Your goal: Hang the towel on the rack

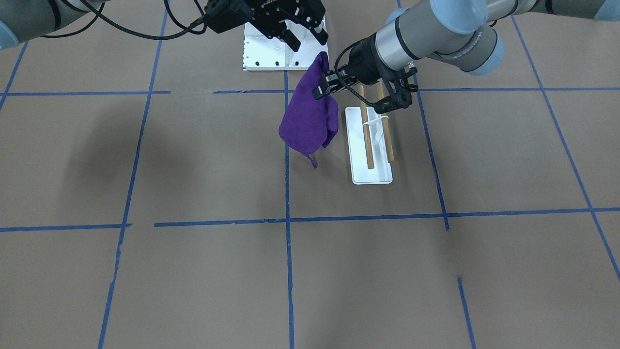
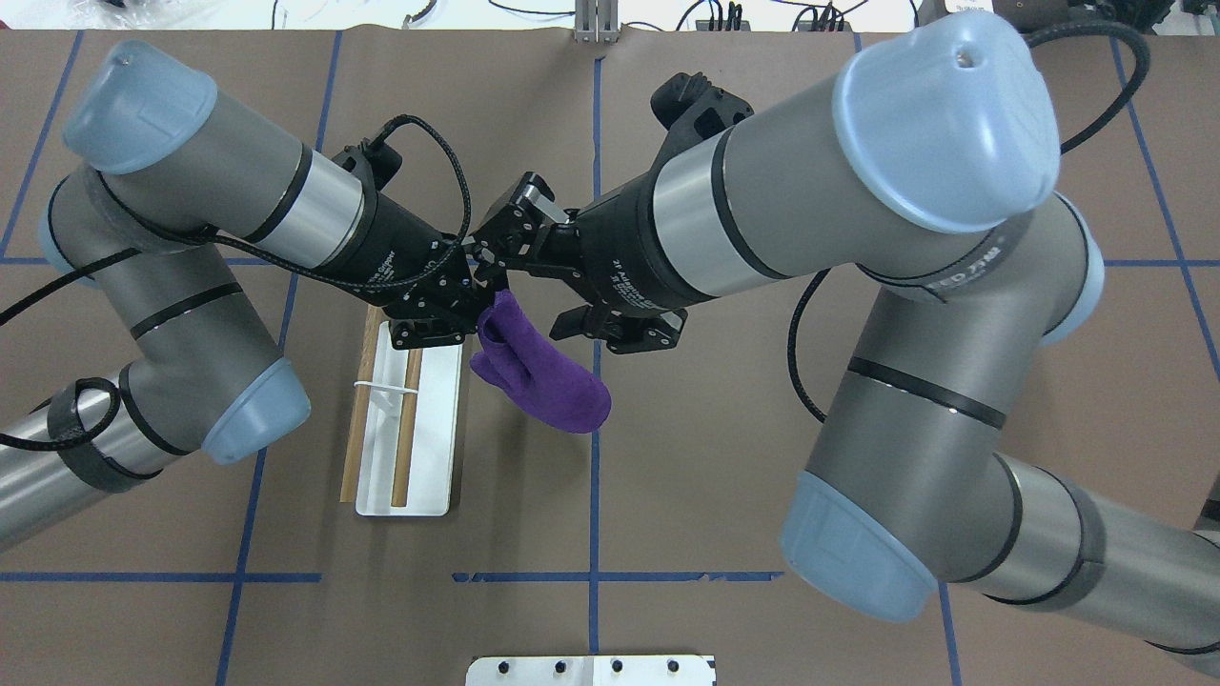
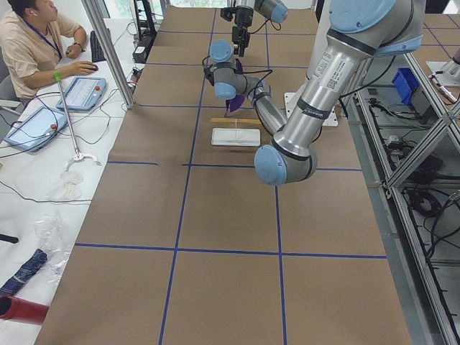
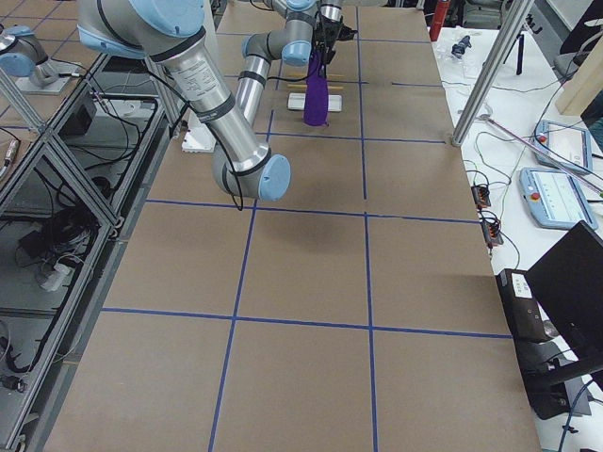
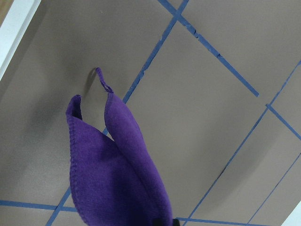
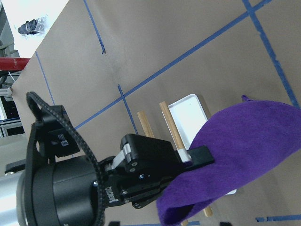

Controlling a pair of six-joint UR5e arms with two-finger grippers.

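Observation:
The deep-purple towel (image 1: 310,116) hangs folded in the air, pinched at its top by my left gripper (image 1: 325,87), which is shut on it. Its thin tag (image 1: 313,161) dangles at the lowest corner. The rack (image 1: 370,140) is a white tray base with two wooden rods, and it stands just beside the towel, under my left wrist. In the overhead view the towel (image 2: 548,381) hangs to the right of the rack (image 2: 405,419). My right gripper (image 1: 305,38) is open and empty, close above the towel's held top. The left wrist view shows the towel (image 5: 117,179) hanging over the table.
A white mounting plate (image 1: 286,53) lies by the robot's base, behind the towel. Blue tape lines cross the brown table. An operator (image 3: 36,43) sits at a side desk beside the table.

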